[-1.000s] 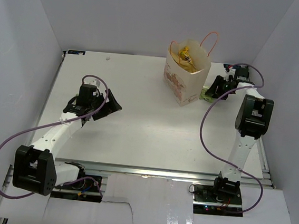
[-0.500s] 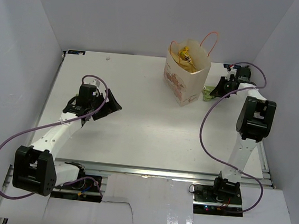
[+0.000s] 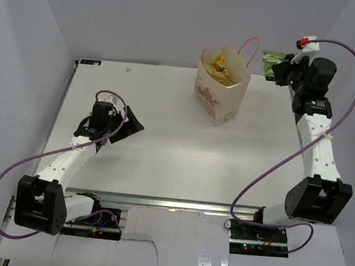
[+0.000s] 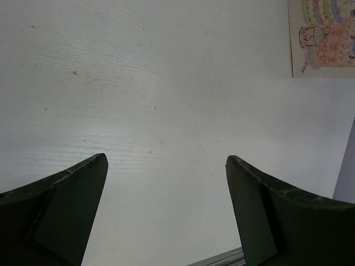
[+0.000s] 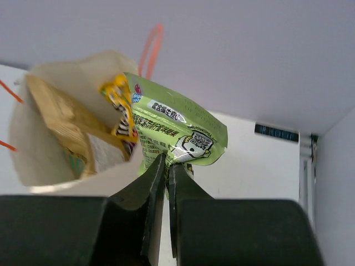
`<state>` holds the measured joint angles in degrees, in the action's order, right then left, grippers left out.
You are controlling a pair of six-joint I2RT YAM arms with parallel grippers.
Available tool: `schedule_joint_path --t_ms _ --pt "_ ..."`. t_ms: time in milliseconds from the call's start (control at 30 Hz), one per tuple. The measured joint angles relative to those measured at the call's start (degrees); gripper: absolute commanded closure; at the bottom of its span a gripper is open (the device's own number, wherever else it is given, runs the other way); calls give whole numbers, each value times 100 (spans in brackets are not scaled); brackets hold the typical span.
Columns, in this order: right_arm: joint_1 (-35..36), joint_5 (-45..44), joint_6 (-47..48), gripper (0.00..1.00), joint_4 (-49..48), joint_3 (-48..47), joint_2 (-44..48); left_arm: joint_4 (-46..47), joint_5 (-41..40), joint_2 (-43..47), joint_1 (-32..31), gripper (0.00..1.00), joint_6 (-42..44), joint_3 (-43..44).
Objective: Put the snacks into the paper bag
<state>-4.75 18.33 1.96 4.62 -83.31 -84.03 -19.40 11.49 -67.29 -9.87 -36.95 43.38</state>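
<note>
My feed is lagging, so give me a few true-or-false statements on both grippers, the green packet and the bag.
1. The right gripper is shut on the green packet. True.
2. The green packet lies inside the bag. False: it is held in the air, to the right of the bag in the top view.
3. The left gripper holds a packet. False: it is open and empty.
4. A yellow packet is in the bag. True.
</note>
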Motion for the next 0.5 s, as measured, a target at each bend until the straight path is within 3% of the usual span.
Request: schedule_joint_path --t_ms 233,400,500 --pt "1043 -529 586 92 -275 -824 -17 105 9 17 0 2 4 -28" --pt "1969 -1126 1263 92 -369 -1176 -542 136 7 208 0 2 2 -186" --pt "2173 -1683 1554 92 -391 -1182 -911 103 -11 402 0 2 -9 -275"
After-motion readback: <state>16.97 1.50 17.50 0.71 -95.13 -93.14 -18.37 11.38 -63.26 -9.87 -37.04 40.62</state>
